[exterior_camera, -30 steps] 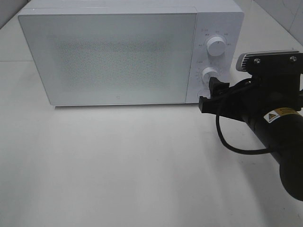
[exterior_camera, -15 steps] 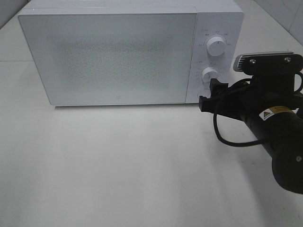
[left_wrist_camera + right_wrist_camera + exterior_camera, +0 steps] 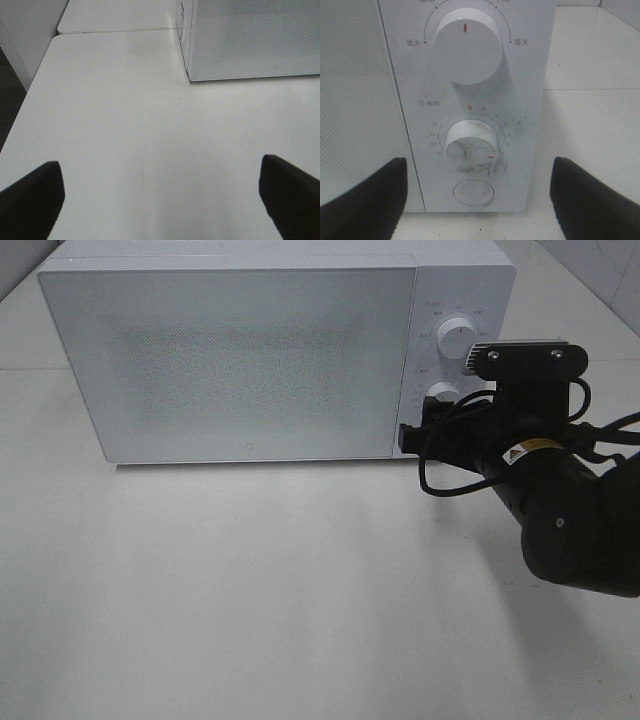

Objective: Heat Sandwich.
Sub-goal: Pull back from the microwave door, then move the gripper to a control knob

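The high view shows a white microwave (image 3: pixel 250 350) standing on a pale surface (image 3: pixel 250 590), its door (image 3: pixel 235 360) shut; the door's speckled front hides the inside. The sandwich appears in none of the three views, so where it lies cannot be told.

From the right of that view the dark right arm reaches in, a black cable (image 3: pixel 440 485) looping under it; the right claw (image 3: pixel 418 432) sits right at the foot of the control panel, but from above its fingers merge into one dark lump, so how far apart they are is hard to read there.

The right wrist view settles it: the two dark fingers (image 3: pixel 367 197) stand wide apart, one before the door's edge, the other past the microwave's side; they grip nothing. Between them, close up, are the upper knob (image 3: pixel 466 45) with its red mark straight up, the lower knob (image 3: pixel 470 147), scuffed with grey smears, its red mark turned down toward the side, and a round button (image 3: pixel 474 192) beneath.

The left arm is outside the high view; only its own camera shows the left claw (image 3: pixel 160 165), spread wide and empty over bare surface, the microwave's near corner well ahead.
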`<state>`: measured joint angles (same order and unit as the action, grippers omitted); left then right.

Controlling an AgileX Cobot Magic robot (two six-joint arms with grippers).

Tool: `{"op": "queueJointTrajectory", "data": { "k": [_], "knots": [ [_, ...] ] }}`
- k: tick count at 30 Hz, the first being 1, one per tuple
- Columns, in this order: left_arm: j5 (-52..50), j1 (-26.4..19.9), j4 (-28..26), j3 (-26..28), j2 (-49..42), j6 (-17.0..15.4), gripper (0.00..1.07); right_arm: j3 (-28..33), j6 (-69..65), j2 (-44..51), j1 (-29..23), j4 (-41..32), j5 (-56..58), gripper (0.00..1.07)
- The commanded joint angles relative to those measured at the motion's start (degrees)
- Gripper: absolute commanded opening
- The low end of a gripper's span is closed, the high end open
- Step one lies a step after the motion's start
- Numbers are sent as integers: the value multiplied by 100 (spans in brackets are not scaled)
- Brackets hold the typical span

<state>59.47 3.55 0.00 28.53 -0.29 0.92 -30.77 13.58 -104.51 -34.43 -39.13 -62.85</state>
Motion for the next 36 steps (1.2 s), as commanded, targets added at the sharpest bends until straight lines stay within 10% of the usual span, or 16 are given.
{"op": "queueJointTrajectory", "data": {
  "k": [1, 30, 36],
  "knots": [
    [-11, -17, -57, -11, -149, 6, 100, -160, -63, -80, 126, 172, 80, 76],
    [-11, -17, -52, -11, -143, 6, 100, -1037, -218, -768, 579, 710, 527, 76],
    [-11, -17, -52, -11, -143, 6, 100, -1037, -218, -768, 579, 710, 527, 49]
  ]
}}
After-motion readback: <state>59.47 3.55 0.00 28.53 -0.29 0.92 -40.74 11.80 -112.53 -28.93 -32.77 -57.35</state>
